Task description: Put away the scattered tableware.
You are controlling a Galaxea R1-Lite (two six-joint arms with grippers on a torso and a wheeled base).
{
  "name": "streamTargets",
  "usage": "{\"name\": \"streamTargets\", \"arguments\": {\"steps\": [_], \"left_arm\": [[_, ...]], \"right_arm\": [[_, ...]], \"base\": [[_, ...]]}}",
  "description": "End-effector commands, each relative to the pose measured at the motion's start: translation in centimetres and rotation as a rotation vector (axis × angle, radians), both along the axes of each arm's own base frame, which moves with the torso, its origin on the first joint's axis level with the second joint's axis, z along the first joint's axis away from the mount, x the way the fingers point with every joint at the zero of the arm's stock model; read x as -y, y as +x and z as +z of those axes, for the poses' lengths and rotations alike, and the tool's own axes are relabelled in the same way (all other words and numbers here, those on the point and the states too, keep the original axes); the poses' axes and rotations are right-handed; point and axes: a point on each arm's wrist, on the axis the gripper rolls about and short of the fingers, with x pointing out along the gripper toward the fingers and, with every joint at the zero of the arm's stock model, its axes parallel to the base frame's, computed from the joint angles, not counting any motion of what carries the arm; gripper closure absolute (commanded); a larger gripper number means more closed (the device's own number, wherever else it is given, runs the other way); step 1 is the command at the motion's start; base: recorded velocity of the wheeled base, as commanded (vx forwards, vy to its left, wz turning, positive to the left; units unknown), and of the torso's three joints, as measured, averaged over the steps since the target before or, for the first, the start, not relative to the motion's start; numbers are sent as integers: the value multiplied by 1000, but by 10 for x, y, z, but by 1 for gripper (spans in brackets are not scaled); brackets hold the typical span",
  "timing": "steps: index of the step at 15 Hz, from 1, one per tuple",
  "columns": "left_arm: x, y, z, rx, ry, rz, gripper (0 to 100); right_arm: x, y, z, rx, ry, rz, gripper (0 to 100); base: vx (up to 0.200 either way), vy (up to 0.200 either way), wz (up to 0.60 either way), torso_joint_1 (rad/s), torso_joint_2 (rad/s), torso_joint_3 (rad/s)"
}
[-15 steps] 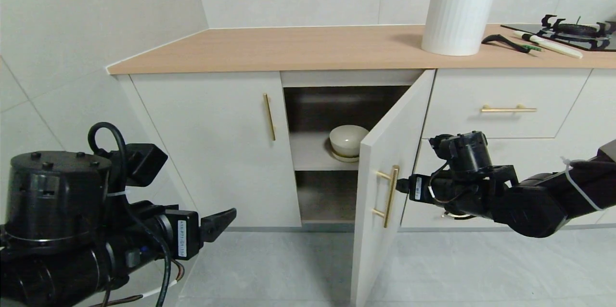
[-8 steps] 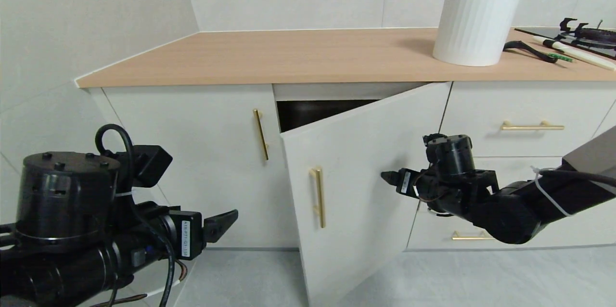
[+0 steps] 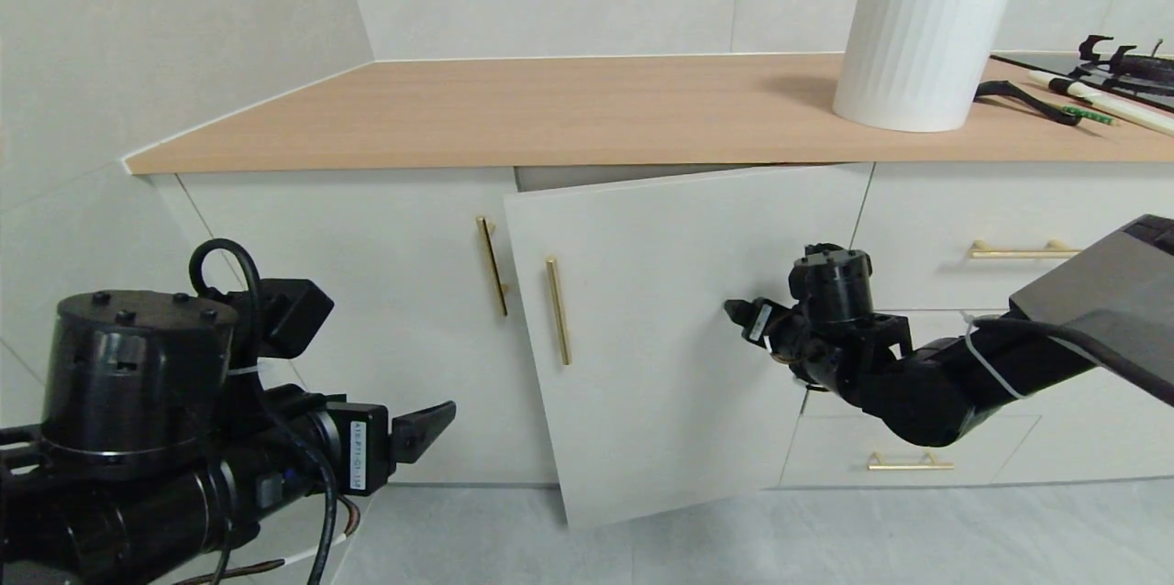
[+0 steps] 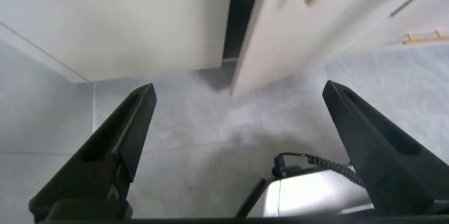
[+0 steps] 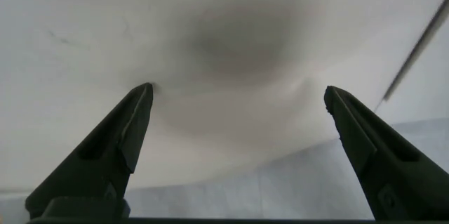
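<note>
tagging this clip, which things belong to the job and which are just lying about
Job: cabinet door, ajar; open right gripper at its face.
Lying about: white container; stove; black utensil and white utensil on the counter, maybe tableware.

My head camera looks forward and down from a little way back, taking in the counter (image 3: 514, 113) and the cabinet door (image 3: 679, 337) under it. My left wrist camera points down past the left gripper (image 4: 238, 85) at the floor (image 4: 182, 129) and that door's bottom corner. My right wrist camera faces the same door's front from close up, so all three share the door.
</note>
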Motion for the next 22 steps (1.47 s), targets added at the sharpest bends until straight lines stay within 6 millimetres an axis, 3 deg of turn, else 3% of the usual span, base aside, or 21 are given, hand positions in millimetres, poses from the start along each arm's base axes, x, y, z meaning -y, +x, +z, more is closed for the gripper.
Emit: {"name": "streamTargets", "arguments": {"steps": [1, 8, 11, 13, 16, 18, 20, 22], "left_arm": [[0, 0, 0, 0, -1, 0, 0], [1, 2, -2, -9, 0, 0, 0], [1, 2, -2, -10, 2, 2, 0], [1, 1, -2, -7, 1, 0, 0], [-4, -3, 2, 15, 1, 24, 0], [-12, -12, 7, 51, 11, 52, 0], [-26, -36, -4, 59, 36, 88, 0], [-46, -74, -22, 75, 43, 112, 0]], "right_arm": [[3, 18, -5, 19, 20, -71, 0], [16, 38, 0, 61, 64, -168, 0], [17, 34, 6, 66, 73, -163, 0], [20, 17, 20, 65, 85, -114, 0], [25, -32, 64, 115, 76, 27, 0], [44, -77, 85, 164, -13, 64, 0], [69, -126, 102, 223, -22, 66, 0], [102, -189, 109, 292, -79, 69, 0]], "base": [[0, 0, 0, 0, 0, 0], [0, 0, 0, 0, 0, 0], [0, 0, 0, 0, 0, 0], [0, 0, 0, 0, 0, 0], [0, 0, 0, 0, 0, 0], [0, 0, 0, 0, 0, 0], [0, 0, 0, 0, 0, 0], [0, 0, 0, 0, 0, 0]]}}
